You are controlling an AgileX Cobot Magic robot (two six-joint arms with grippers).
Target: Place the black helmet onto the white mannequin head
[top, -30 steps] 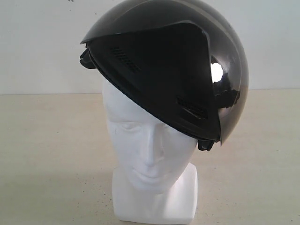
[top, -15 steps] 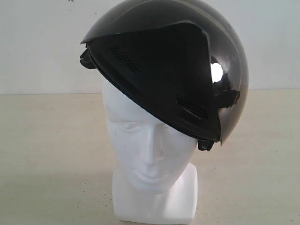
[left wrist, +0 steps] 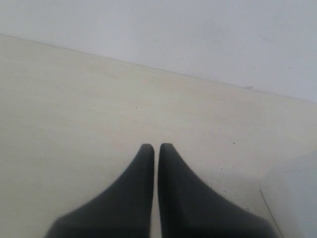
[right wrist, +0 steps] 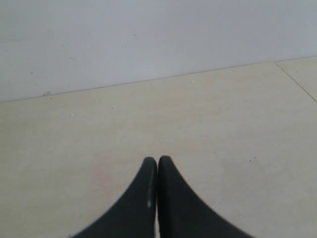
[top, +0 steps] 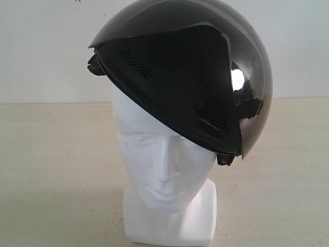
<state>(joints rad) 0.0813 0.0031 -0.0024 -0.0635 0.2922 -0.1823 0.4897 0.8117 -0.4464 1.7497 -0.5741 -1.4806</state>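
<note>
The black helmet (top: 180,77) sits on the white mannequin head (top: 159,170), and it sits crooked. Seen from the exterior camera, it rides high on the left side and dips low on the right, so its lower edge cuts diagonally across the face. The brow on the left side is bare, while the right temple is covered. The nose, the mouth and one closed eye show below the rim. The helmet is plainly wider than the head and overhangs it on both sides. Its rounded shell is glossy and carries one bright spot of reflected light (top: 237,80). The angular front panel is duller, with two small groups of vent slots (top: 136,63).

The head stands upright on its blocky neck base, on a pale beige worktop (top: 51,170) with a plain white wall (top: 41,51) behind it.

Neither arm is anywhere near the helmet in that view. The left gripper (left wrist: 156,147) hangs over bare worktop, its dark jaws drawn together with only a hairline between the tips and nothing in them. The right gripper (right wrist: 157,159) is likewise over bare worktop, its jaws pressed tight together and empty.
</note>
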